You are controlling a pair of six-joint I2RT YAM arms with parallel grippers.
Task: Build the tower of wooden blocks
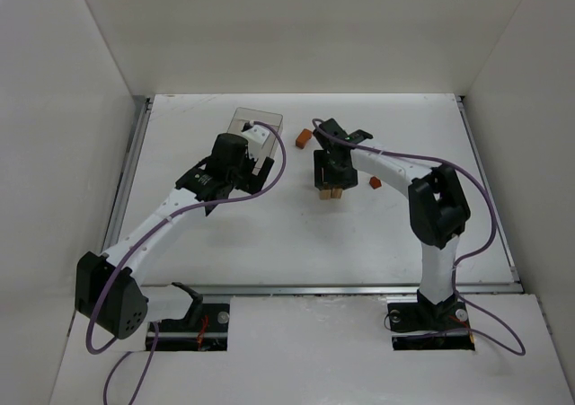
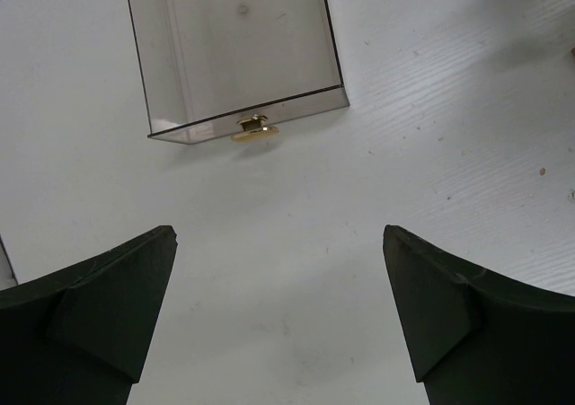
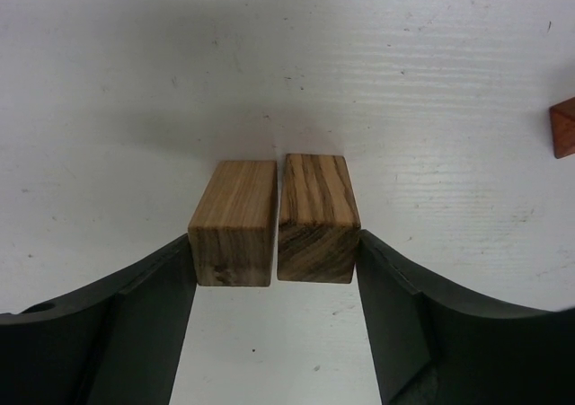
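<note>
Two light tan wood blocks stand side by side on the white table, the left block (image 3: 235, 221) and the darker-grained right block (image 3: 316, 216), with a thin gap between them. My right gripper (image 3: 277, 254) has its jaws against the outer sides of the pair, one finger touching each block. From above the pair (image 1: 330, 193) sits just below that gripper (image 1: 331, 182). A reddish-orange piece (image 1: 305, 136) lies further back, and another (image 1: 375, 182) lies to the right, also at the right wrist view's edge as an orange piece (image 3: 563, 127). My left gripper (image 2: 278, 243) is open over bare table.
A clear plastic box (image 2: 238, 55) with a small brass knob (image 2: 254, 129) lies just beyond the left gripper, and from above the box (image 1: 260, 120) is at the back middle. White walls enclose the table on three sides.
</note>
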